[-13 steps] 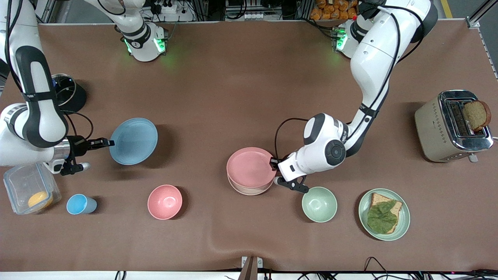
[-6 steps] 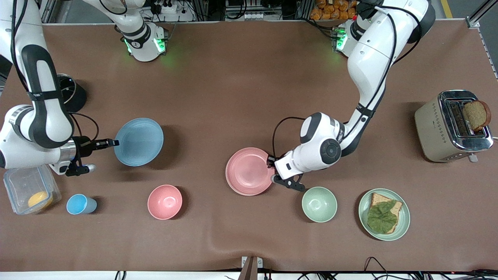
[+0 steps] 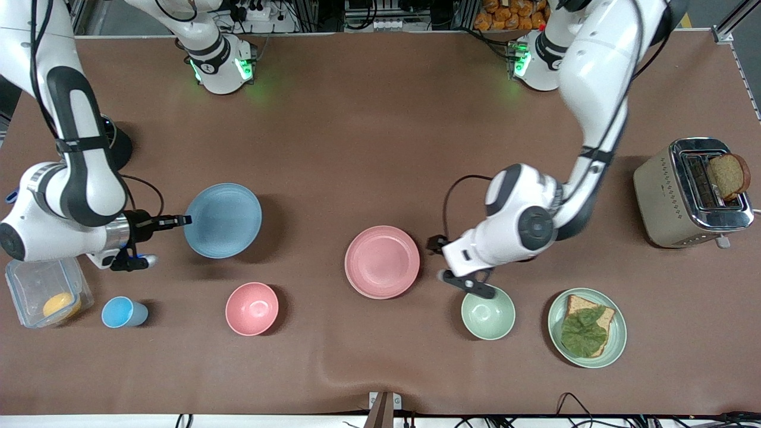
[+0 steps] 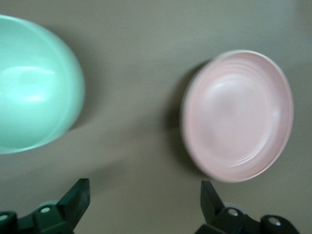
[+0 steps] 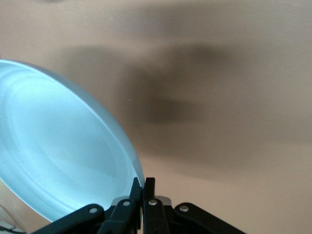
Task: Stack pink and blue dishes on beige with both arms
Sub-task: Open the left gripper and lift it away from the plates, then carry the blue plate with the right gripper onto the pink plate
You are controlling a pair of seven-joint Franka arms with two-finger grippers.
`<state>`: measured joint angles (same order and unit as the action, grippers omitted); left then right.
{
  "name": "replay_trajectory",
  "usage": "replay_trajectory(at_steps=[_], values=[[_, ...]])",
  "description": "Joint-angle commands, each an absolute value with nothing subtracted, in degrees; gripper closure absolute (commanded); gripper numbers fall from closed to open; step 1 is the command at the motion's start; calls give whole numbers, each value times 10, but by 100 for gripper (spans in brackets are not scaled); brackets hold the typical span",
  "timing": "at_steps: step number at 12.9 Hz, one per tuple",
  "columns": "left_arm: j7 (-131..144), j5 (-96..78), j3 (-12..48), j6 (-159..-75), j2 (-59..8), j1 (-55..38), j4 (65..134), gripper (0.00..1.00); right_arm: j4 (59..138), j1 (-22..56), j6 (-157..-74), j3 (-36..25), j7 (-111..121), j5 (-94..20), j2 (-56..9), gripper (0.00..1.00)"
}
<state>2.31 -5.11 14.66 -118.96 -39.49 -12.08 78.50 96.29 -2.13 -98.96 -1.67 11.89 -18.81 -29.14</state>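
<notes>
Your left gripper [image 3: 443,260] is sitting with its two black fingers wide apart and nothing between them. It was pinching the rim of the flat round pink plate [image 3: 382,261] a moment ago, and now it has let go and pulled back a little toward the left arm's end of the table. The pink plate is lying flat and level in the middle of the brown table [image 3: 368,131]. You cannot see the beige plate now, because the pink one is covering it all over. I think that means the pink part of the job is done.

Your right gripper [image 3: 178,220] is squeezing the rim of the flat round light blue plate [image 3: 222,220], fingers pressed together on it. It is carrying the plate sideways toward the pink one, and it has come a bit closer. The blue plate is tipped, with its hollow side facing up. Being round, it has no long side.
</notes>
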Motion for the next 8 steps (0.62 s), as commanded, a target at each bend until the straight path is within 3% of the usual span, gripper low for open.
replay_trajectory(at_steps=[1, 5, 8], values=[[24, -5, 148, -1111, -318, -77, 803, 0, 934, 44, -986, -19, 9, -187, -297, 100], [25, 28, 149, -1012, -224, -23, 801, 0, 887, 111, -1003, -20, -90, -251, -344, 100], [25, 27, 148, -937, -157, -12, 801, 0, 853, 158, -1066, -19, -148, -283, -387, 100]])
